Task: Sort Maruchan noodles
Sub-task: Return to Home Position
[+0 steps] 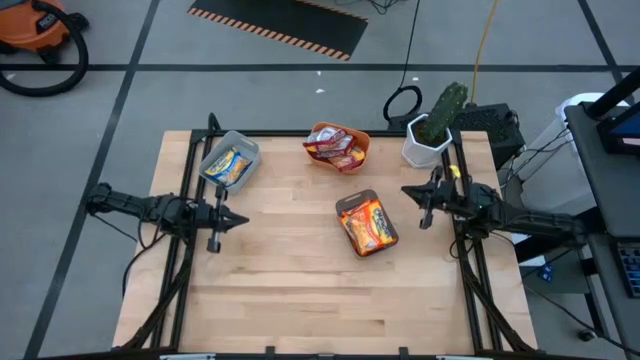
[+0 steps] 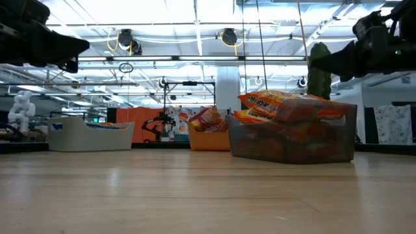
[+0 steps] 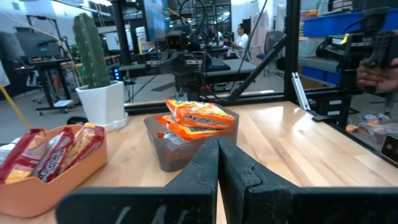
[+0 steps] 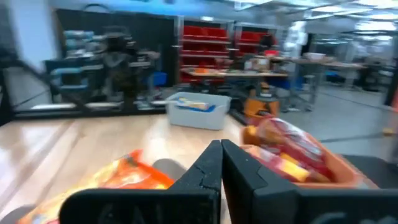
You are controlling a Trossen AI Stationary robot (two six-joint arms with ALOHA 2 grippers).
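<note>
Sorting looks done: the crinkly plastic Maruchan noodle packets [image 1: 368,222] lie in three trays, yellow-and-blue ones in the grey plastic tray [image 2: 84,138] near the worktop's far left corner, red in the orange tray [image 2: 208,143] at the far edge, and orange in the dark tray [image 2: 292,149] right of centre. None seems loose. The left gripper [image 1: 238,220] and the right gripper [image 1: 410,190], at the side edges, are pinched closed and empty. The pale wooden worktop [image 1: 300,290] stands in a workshop.
</note>
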